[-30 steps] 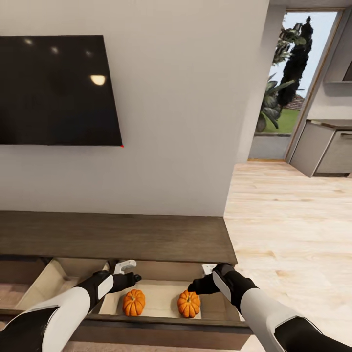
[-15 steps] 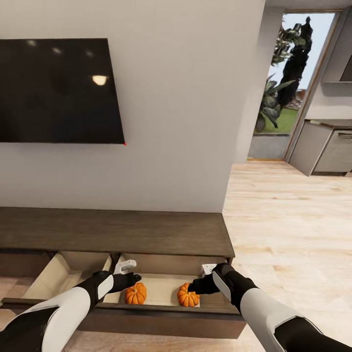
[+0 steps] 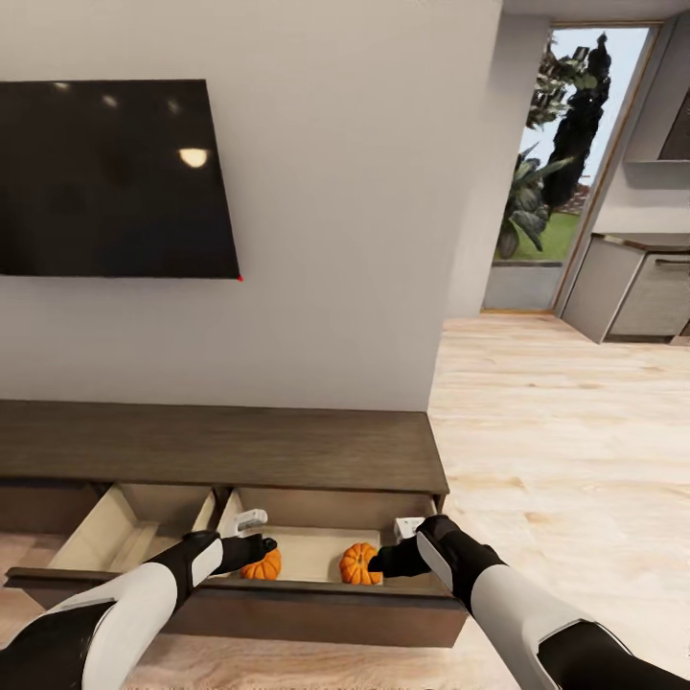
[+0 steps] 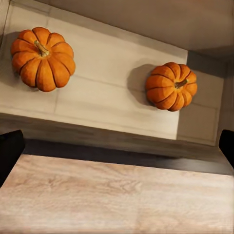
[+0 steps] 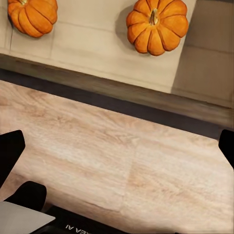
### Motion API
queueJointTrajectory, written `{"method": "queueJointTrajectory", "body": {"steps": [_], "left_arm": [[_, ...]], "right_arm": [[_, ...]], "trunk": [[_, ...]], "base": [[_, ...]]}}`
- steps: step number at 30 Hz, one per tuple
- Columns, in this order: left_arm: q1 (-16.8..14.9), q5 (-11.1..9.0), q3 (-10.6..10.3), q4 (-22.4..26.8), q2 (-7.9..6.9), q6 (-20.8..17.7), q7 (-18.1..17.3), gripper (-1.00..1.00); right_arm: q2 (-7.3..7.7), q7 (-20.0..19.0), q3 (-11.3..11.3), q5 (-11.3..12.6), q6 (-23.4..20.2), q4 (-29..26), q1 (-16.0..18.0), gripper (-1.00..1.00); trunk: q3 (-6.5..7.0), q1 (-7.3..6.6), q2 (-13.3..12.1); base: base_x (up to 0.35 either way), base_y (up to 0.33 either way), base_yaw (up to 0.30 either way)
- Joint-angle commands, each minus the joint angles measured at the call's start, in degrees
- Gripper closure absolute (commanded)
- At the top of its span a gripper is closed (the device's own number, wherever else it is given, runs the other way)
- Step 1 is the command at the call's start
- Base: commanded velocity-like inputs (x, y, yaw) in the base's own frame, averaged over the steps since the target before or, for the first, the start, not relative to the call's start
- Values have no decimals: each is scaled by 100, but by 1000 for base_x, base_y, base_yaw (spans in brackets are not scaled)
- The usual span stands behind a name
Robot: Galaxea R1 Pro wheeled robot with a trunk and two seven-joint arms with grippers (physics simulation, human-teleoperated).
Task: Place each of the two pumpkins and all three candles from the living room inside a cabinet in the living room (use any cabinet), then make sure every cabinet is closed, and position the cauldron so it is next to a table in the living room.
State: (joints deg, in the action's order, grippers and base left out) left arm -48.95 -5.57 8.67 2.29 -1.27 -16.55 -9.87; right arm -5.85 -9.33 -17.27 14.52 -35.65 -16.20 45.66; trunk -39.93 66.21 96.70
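Two orange pumpkins lie side by side in the open right drawer of the long dark brown cabinet. Both pumpkins also show in the left wrist view on the drawer's pale bottom, and the right wrist view has them too. My left gripper hovers open near the drawer's front edge by the left pumpkin. Beside the right pumpkin my right gripper is open as well, holding nothing. The candles, cauldron and table are out of view.
A second drawer stands open to the left. A black TV hangs on the wall above the cabinet. Pale wood floor stretches right toward a glass door and grey kitchen units.
The whole picture has shifted, so the camera has moved: the cabinet sits higher and slightly farther. Both grippers now stand nearer the drawer's front edge than over the pumpkins.
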Motion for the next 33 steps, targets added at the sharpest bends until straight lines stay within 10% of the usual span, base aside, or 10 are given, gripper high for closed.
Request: {"method": "queueJointTrajectory", "body": {"steps": [1,33], "left_arm": [[-1,-58,12,2,2,53,-10,-100],[-1,-58,16,-123,-5,178,-15,-100]], "right_arm": [[5,10,-45,54,-21,-6,4,-100],[5,18,-57,53,-5,-6,4,-100]], "trunk": [[-5,-1,3],[-5,-1,3]], "base": [[-182,-54,0],[-95,-17,0]]}}
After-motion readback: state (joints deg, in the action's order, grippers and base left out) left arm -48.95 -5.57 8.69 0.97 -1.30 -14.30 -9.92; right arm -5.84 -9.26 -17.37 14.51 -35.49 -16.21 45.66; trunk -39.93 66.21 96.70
